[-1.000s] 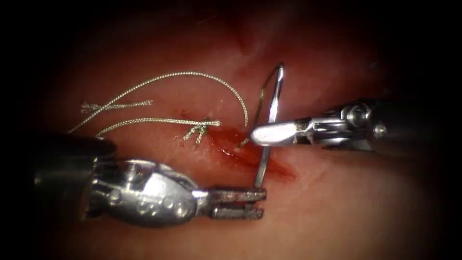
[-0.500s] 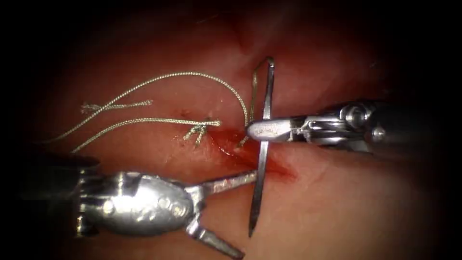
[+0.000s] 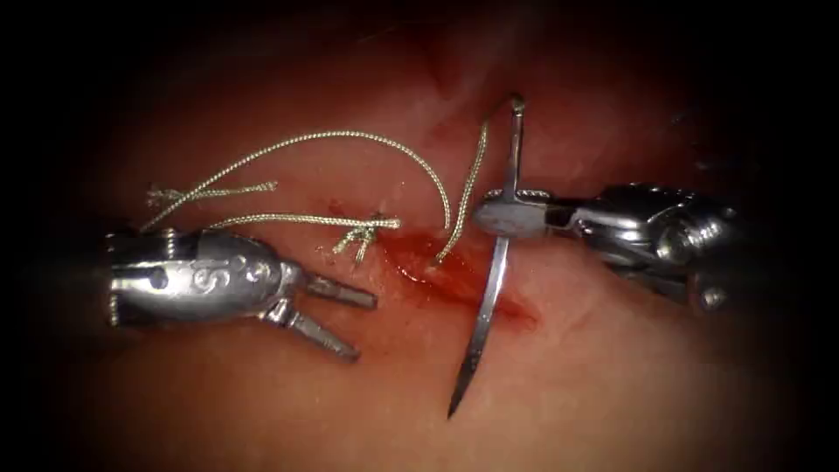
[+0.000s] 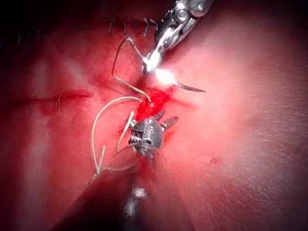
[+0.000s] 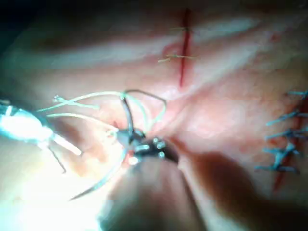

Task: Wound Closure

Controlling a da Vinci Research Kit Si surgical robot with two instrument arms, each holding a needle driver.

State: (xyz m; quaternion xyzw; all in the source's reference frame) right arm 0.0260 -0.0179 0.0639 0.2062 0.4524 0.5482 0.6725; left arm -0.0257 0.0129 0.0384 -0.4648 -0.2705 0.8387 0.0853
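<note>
The needle (image 3: 495,278) is held free above the cut (image 3: 454,280) by the right tool (image 3: 505,215); the left tool (image 3: 336,319) is spread wide, empty

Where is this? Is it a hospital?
Probably a practice bench, not a hospital. The right tool holds a curved needle mid-curve, free above the cut in pork tissue; the left tool is open and empty.

pale braided thread (image 3: 350,137), silver needle (image 3: 489,297), red fluid (image 3: 454,280).
</note>
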